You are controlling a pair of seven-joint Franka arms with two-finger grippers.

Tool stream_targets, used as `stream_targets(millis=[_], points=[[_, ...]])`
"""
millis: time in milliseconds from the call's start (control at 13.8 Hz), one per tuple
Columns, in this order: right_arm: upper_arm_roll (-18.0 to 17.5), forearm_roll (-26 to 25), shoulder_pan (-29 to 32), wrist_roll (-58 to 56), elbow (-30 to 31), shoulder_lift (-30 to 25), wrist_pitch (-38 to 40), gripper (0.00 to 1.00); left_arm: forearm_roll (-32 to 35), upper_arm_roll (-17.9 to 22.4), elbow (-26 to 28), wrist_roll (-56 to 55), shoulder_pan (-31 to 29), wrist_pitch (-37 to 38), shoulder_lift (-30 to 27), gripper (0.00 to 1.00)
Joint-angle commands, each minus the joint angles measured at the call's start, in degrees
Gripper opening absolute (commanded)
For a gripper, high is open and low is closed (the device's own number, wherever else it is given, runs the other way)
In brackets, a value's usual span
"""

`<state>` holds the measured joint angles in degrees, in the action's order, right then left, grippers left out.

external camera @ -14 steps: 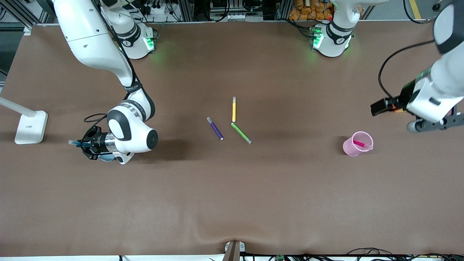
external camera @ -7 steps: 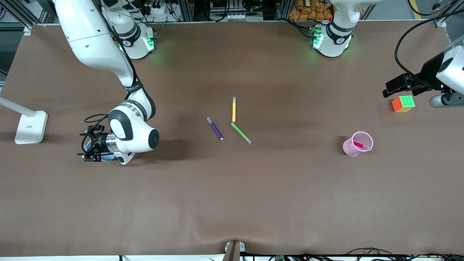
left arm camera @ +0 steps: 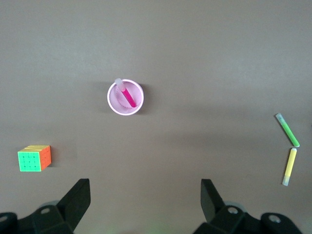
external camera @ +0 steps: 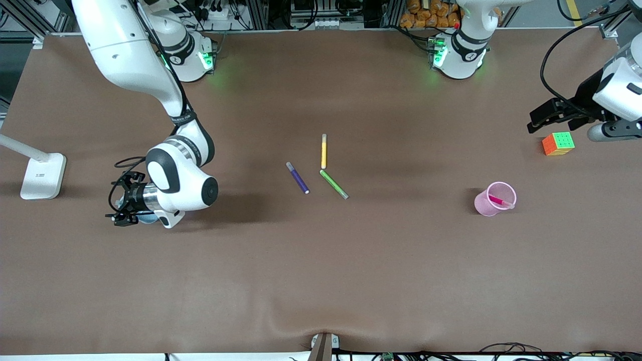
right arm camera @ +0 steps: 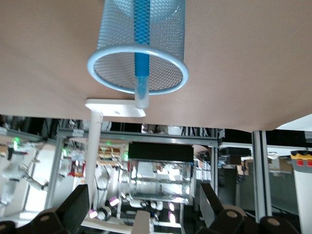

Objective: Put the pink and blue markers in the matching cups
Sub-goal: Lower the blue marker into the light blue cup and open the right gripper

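Note:
The pale blue cup (right arm camera: 136,73) has a mesh pattern and stands upright with the blue marker (right arm camera: 142,29) in it, grey cap at the rim. In the front view the cup (external camera: 146,219) is mostly hidden under my right hand. My right gripper (external camera: 120,203) (right arm camera: 145,209) is open and empty just above the cup, touching nothing. The pink cup (external camera: 481,206) (left arm camera: 115,103) stands toward the left arm's end with the pink marker (external camera: 497,199) (left arm camera: 128,97) leaning in it. My left gripper (external camera: 539,120) (left arm camera: 145,200) is open and empty, high over the table beside the cube.
Purple (external camera: 298,177), yellow (external camera: 324,150) and green (external camera: 333,184) markers lie mid-table. A colour cube (external camera: 557,143) (left arm camera: 34,158) sits near the left arm's end. A white lamp base (external camera: 42,175) (right arm camera: 114,107) stands near the right arm's end.
My right gripper held the blue marker a second ago; it has turned and let it go into the blue cup. My left arm has pulled back toward the table's end, uncovering the cube.

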<state>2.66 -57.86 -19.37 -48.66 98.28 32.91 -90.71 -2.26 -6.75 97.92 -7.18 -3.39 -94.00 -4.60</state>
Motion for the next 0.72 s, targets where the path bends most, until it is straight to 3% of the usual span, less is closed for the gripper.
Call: stream_targets(millis=[0,289,433,650], points=[[0.1,5.4,-2.1,0.3,-0.7,-4.9,1.9,1.00,1.2,-0.3,-2.1,2.5,0.0,0.4,1.2,1.00],[0.1,16.3,-2.2,-0.1,-11.1,-7.0,9.0,1.00,1.2,-0.3,-2.2,3.4,-0.1,0.4,1.3,1.00],[0.2,17.5,-1.5,0.6,-15.5,-9.1,9.5,1.00,1.1,-0.3,-2.2,3.8,0.0,0.4,1.3,1.00],[3.1,27.8,-0.1,0.7,-20.3,-10.8,9.4,1.00,1.2,0.1,-2.3,3.8,0.0,0.4,1.3,1.00]])
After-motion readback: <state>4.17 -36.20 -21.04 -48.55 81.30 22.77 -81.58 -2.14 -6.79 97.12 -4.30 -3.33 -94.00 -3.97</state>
